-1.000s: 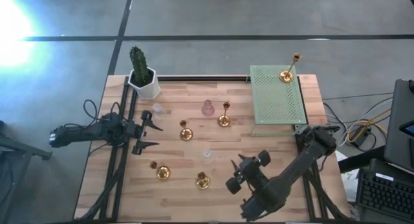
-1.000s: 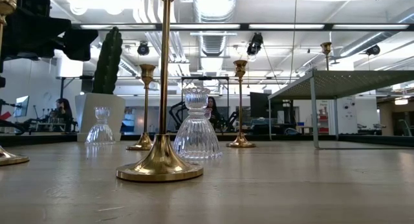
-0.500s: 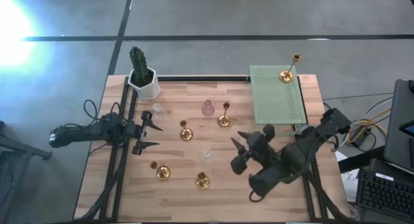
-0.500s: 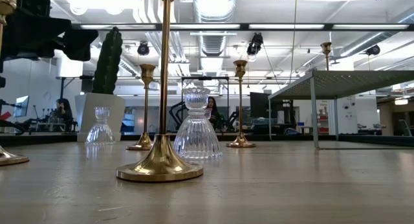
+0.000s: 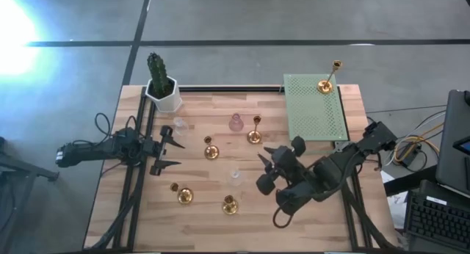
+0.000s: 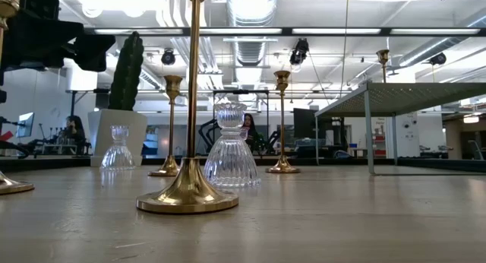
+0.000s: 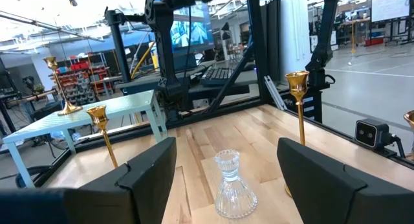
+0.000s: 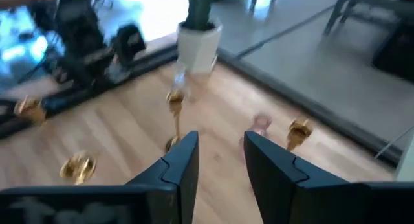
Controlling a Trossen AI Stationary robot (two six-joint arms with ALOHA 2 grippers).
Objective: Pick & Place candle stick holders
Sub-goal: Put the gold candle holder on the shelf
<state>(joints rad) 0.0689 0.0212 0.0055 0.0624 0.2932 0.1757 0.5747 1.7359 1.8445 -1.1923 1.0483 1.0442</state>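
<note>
- The right pincer is seen above the middle of the wooden desk, its fingers spread apart and nothing held between them; compared with a second ago it has been carried from the near edge toward the desk's centre, and slightly further left than half a second ago.
- In the right wrist view the two dark fingers are parted, with desk and holders seen beyond them.
- The left pincer is kept at the desk's left edge, released and empty, in the same place as in the earlier pictures.
- One gold candle stick holder stands on the green perforated stand at the desk's far right corner, unchanged.
- Gold holders are left on the desk as before: one near the centre, one to its left, and two by the near edge.
- A pinkish glass holder stands just beside the central gold one; a clear glass holder lies nearer the left arm, and another clear one sits between the gold holders.
- From the low view a tall gold holder is seen in front of a ribbed clear glass holder; nothing there has been shifted.
- The white pot with a cactus stays at the far left corner.
</note>
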